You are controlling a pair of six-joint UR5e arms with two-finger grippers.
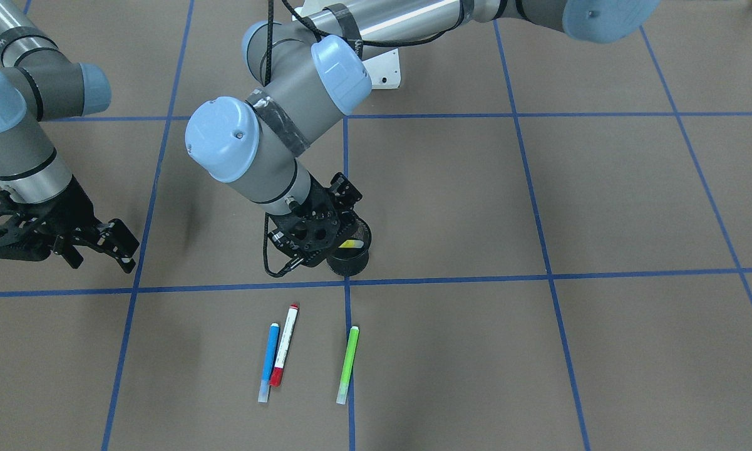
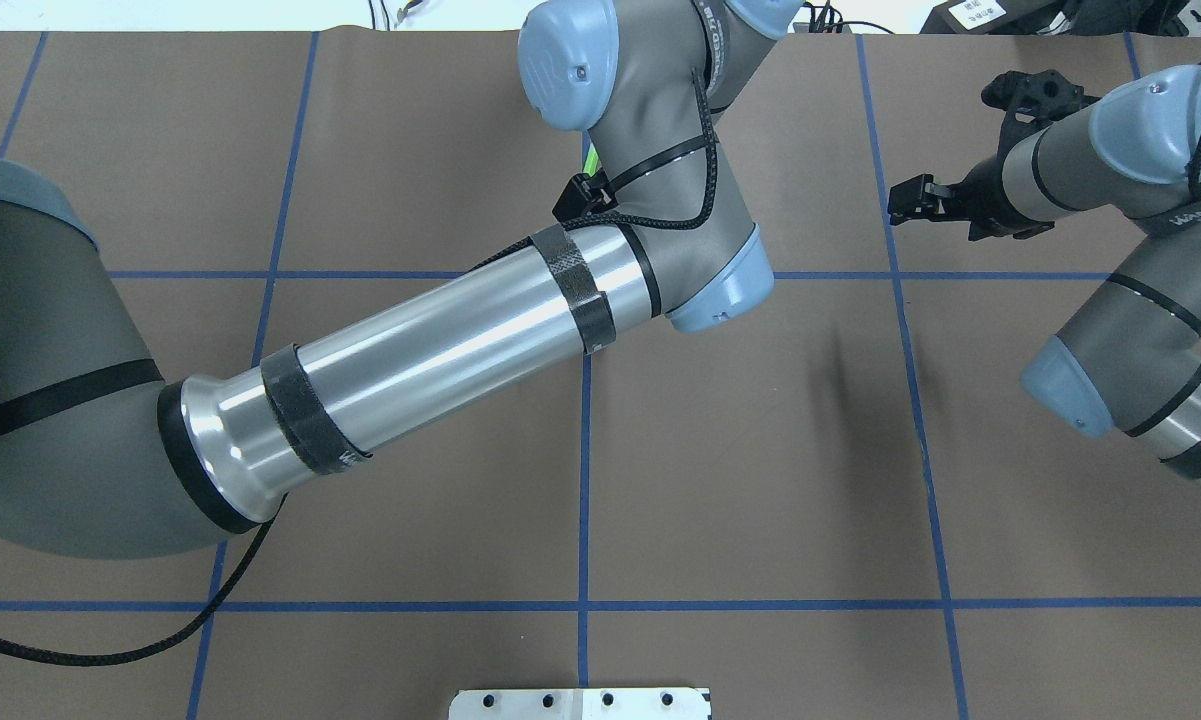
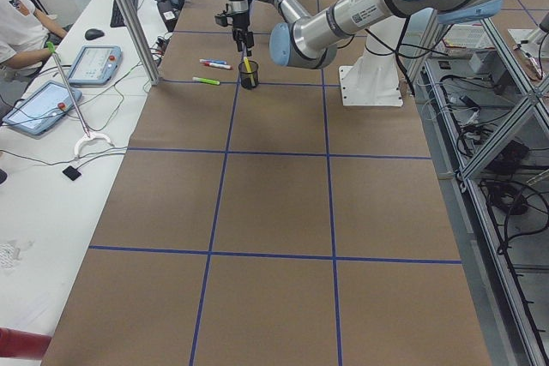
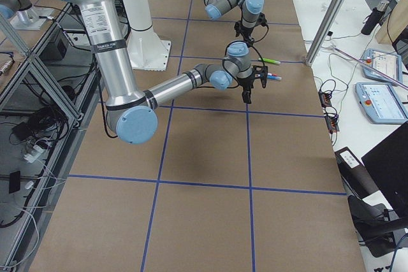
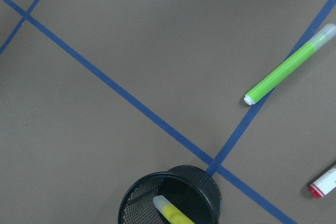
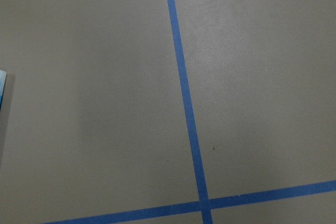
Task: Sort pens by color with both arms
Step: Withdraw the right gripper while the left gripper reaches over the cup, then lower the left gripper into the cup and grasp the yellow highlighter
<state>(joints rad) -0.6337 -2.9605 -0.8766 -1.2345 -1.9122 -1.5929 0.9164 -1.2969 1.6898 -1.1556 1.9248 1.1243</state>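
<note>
Your left arm (image 1: 275, 125) reaches in over the table (image 1: 601, 188) and ends at the middle grid crossing. There the left gripper (image 1: 322, 232) hangs right above the black mesh cup (image 1: 350, 263). You cannot tell how far its jaws stand apart, because its own body partly hides them. Its wrist camera shows nothing in its grasp.

Your right arm (image 1: 19, 144) is well off to the robot's right. The right gripper (image 1: 125, 250) is above bare table, its fingers wide apart, holding and touching nothing.

The yellow pen (image 1: 350, 243) is inside the cup, leaning on the wall with its pale end down.

The other three pens lie flat on the far side of the cup from the robot. The lime green pen (image 1: 348, 363) lies along the blue tape line. The white pen with red ends (image 1: 285, 344) and the blue pen (image 1: 268, 360) lie side by side, just beside each other, towards the robot's right and apart from the green one.
</note>
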